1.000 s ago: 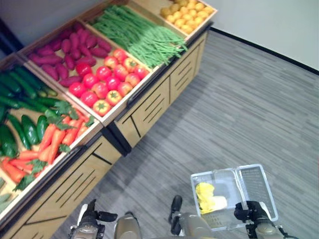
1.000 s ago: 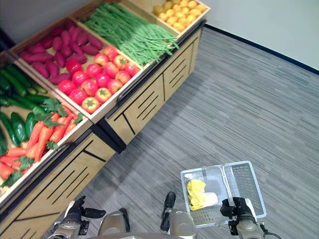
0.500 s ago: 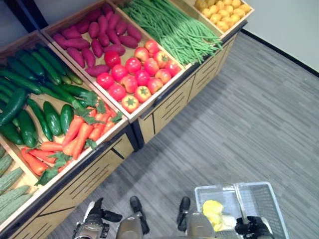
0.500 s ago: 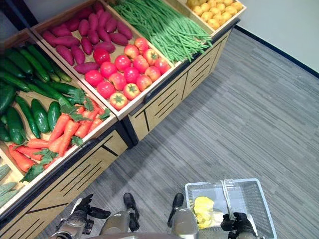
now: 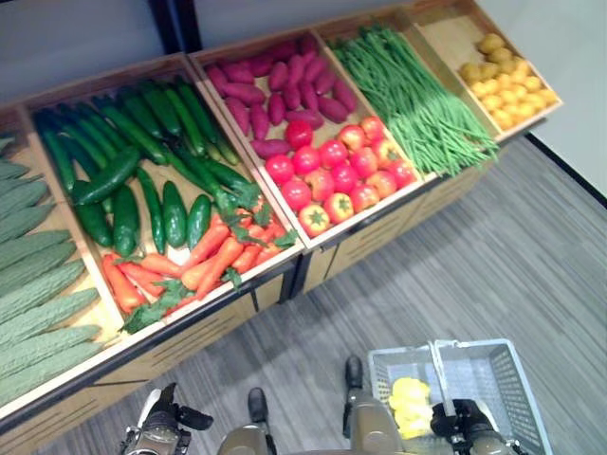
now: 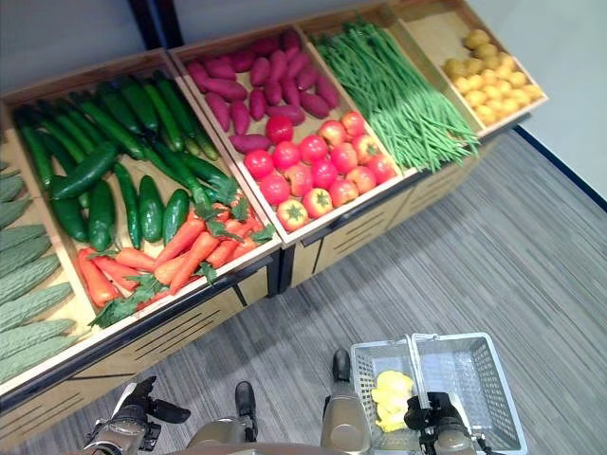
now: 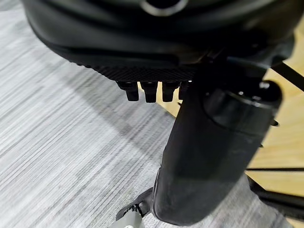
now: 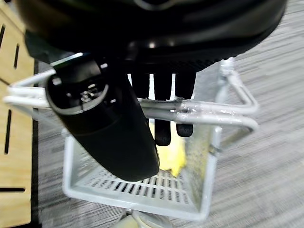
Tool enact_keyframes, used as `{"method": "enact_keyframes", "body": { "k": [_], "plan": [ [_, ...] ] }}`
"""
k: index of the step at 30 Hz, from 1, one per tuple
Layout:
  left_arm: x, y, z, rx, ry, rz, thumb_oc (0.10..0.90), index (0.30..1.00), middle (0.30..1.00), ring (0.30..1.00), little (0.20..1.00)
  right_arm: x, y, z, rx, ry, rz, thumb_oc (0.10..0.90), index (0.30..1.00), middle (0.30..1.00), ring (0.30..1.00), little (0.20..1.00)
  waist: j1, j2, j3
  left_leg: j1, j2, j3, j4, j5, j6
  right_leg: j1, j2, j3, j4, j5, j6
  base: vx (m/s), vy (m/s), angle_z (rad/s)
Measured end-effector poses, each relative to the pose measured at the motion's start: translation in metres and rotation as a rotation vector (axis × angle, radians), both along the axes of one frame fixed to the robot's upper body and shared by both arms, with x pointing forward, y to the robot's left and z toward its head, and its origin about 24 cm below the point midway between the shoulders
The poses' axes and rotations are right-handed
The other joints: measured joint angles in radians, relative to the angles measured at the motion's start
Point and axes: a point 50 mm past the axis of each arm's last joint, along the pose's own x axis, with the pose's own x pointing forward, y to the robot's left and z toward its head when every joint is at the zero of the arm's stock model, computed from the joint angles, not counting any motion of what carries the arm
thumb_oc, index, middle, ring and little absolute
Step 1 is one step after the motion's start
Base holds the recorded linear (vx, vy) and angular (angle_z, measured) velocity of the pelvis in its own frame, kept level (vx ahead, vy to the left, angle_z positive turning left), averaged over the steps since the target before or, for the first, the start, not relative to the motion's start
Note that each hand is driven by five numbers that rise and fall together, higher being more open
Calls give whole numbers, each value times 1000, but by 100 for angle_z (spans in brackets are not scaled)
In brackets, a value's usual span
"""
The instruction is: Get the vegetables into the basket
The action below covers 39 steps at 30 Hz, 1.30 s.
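A grey basket (image 5: 507,379) hangs low on my right over the floor, with a yellow vegetable (image 5: 410,406) lying inside it. My right hand (image 5: 460,420) is shut on the basket's handle (image 8: 199,111), fingers curled over the metal bar. My left hand (image 5: 161,431) hangs low on my left, relaxed and holding nothing, near the wooden front of the stand. The sloping stand ahead holds carrots (image 5: 204,265), cucumbers (image 5: 142,180), tomatoes (image 5: 337,175), purple sweet potatoes (image 5: 280,90) and green beans (image 5: 408,95).
Pale green ridged gourds (image 5: 38,284) fill the leftmost bin and yellow round produce (image 5: 503,81) the far right bin. The stand's wooden front (image 5: 190,332) runs just ahead of me. Grey striped floor (image 5: 512,275) stretches to the right, bounded by a wall.
The camera has swung towards the stand, which now spans the view with the gourd bin showing. The basket stays in my right hand; my left hand stays low and idle.
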Motion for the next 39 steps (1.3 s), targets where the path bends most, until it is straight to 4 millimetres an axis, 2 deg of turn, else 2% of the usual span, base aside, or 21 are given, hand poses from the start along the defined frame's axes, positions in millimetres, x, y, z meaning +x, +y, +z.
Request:
{"method": "enact_keyframes", "body": {
  "k": [1, 2, 3, 4, 7, 8, 10, 13, 15, 16, 18, 19, 20, 23, 26, 29, 34, 35, 36, 38, 39],
  "plan": [
    [-6, 2, -1, 7, 12, 8, 900, 1000, 1000, 1000, 1000, -3, 3, -2, 10, 4, -1, 400, 300, 300, 300, 300, 6, -14, -2, 11, -6, -23, -5, -3, -19, 21, 2, 0, 2, 12, 2, 42, -191, 74],
    [-9, 4, -1, 13, 16, 12, 900, 1000, 1000, 1000, 1000, -5, 7, -4, 20, 11, -3, 400, 300, 300, 300, 300, 7, -24, -6, 15, -8, -39, -6, -12, -31, 41, 5, 8, -5, 23, -11, 95, -394, 61],
    [-14, -3, -5, -9, 20, 28, 900, 1000, 1000, 1000, 1000, -1, 5, -2, 7, 5, -5, 400, 300, 300, 300, 300, 23, 14, -10, 13, 46, -35, 3, -20, -51, 53, 49, -21, -18, 18, -20, 70, -283, 39],
    [-22, -9, -9, -36, 31, 64, 900, 1000, 1000, 1000, 1000, 6, 1, 0, 1, -3, 14, 400, 300, 300, 300, 300, 39, 42, -11, 6, 91, -37, 17, -12, -70, 69, 94, -39, -35, 19, -32, 96, -356, 23],
    [-35, -18, -15, -72, 58, 95, 900, 1000, 1000, 1000, 1000, 11, -1, 3, 1, -17, 18, 400, 300, 300, 300, 300, 47, 54, -17, 7, 147, -17, 28, -4, -75, 95, 148, -72, -52, 12, -73, 38, -178, 17],
    [-39, -22, -17, -90, 60, 113, 900, 1000, 1000, 1000, 1000, 10, -3, 3, -5, -15, 15, 400, 300, 300, 300, 300, 52, 59, -19, 6, 168, -11, 29, 5, -88, 101, 170, -86, -52, 3, -86, 35, -157, 18],
    [-40, -24, -18, -104, 51, 148, 900, 1000, 1000, 1000, 1000, 11, -8, 5, -16, -19, 7, 400, 300, 300, 300, 300, 56, 64, -21, 1, 190, -4, 28, 15, -98, 102, 189, -101, -52, -3, -98, 49, -168, 15],
    [-38, -23, -17, -120, -1, 279, 900, 1000, 1000, 1000, 1000, 6, -9, 4, -19, -3, 2, 400, 300, 300, 300, 300, 53, 67, -23, 7, 197, -4, 24, 20, -109, 117, 193, -118, -57, -13, -113, 42, -46, 18],
    [-36, -25, -17, -127, -20, 317, 900, 1000, 1000, 1000, 1000, 4, -10, 3, -22, 12, 0, 400, 300, 300, 300, 300, 54, 79, -31, 10, 198, -4, 12, 12, -122, 119, 193, -124, -54, -13, -112, 54, 4, 9],
    [-38, -24, -17, -136, -48, 413, 900, 1000, 1000, 1000, 1000, 1, -10, 2, -30, 32, 10, 400, 300, 300, 300, 300, 55, 86, -35, 19, 198, -2, 3, 5, -134, 122, 191, -123, -53, -12, -110, 0, 0, 0],
    [-44, -20, -17, -114, -66, 540, 900, 1000, 1000, 1000, 1000, -7, -10, 0, -32, 62, 16, 400, 300, 300, 300, 300, 54, 90, -42, 33, 188, 0, -5, 4, -135, 131, 181, -119, -53, -10, -105, 41, 47, -6],
    [-54, -12, -16, -117, -100, 736, 900, 1000, 1000, 1000, 1000, -16, -11, -1, -36, 90, 16, 400, 300, 300, 300, 300, 56, 95, -59, 48, 180, 8, -20, 4, -134, 135, 173, -113, -53, -10, -103, 37, 59, -11],
    [-63, -4, -15, -89, -110, 857, 900, 1000, 1000, 1000, 1000, -23, -12, -2, -41, 114, 16, 400, 300, 300, 300, 300, 55, 98, -79, 53, 176, 15, -26, 4, -133, 135, 170, -110, -53, -9, -99, 30, 62, -12],
    [-91, 17, -8, -24, -123, 1101, 900, 1000, 1000, 1000, 1000, -38, -12, -4, -42, 160, 11, 400, 300, 300, 300, 300, 54, 105, -110, 70, 172, 21, -40, 4, -130, 142, 168, -107, -53, -8, -89, 23, 66, -5],
    [-112, 36, 0, 35, -138, 1264, 900, 1000, 1000, 1000, 1000, -48, -15, -5, -48, 202, 2, 400, 300, 300, 300, 300, 55, 114, -132, 76, 171, 20, -42, 2, -130, 150, 166, -110, -53, -11, -85, 4, 65, 3],
    [-121, 45, 5, 81, -131, 1298, 900, 1000, 1000, 1000, 1000, -51, -19, -4, -58, 218, 13, 400, 300, 300, 300, 300, 59, 119, -137, 72, 165, 16, -41, 2, -130, 151, 159, -115, -53, -12, -84, -15, 63, 7],
    [-109, 71, 20, 190, -184, 1221, 900, 1000, 1000, 1000, 1000, -55, -23, -2, -72, 227, 24, 400, 300, 300, 300, 300, 76, 115, -140, 59, 157, -5, -40, 5, -128, 152, 149, -130, -52, -14, -86, -13, 30, 13],
    [-97, 87, 32, 264, -236, 1153, 900, 1000, 1000, 1000, 1000, -53, -23, -2, -75, 222, 33, 400, 300, 300, 300, 300, 84, 112, -140, 53, 155, -10, -40, 5, -128, 152, 146, -138, -52, -14, -86, -12, 13, 14],
    [-93, 92, 37, 291, -253, 1132, 900, 1000, 1000, 1000, 1000, -55, -23, -2, -76, 228, 35, 400, 300, 300, 300, 300, 88, 112, -140, 51, 156, -14, -41, 6, -129, 152, 146, -141, -52, -13, -86, -13, 19, 25],
    [-72, 124, 72, 482, -398, 1001, 900, 1000, 1000, 1000, 1000, -55, -24, -2, -82, 219, 38, 400, 300, 300, 300, 300, 92, 106, -142, 42, 154, -33, -44, 7, -132, 153, 143, -155, -52, -14, -85, 3, 20, 19],
    [-64, 130, 83, 518, -452, 968, 900, 1000, 1000, 1000, 1000, -56, -24, -1, -82, 217, 37, 400, 300, 300, 300, 300, 93, 105, -143, 42, 154, -34, -45, 8, -131, 153, 142, -157, -52, -12, -84, 8, 6, 12]
  ]
}}
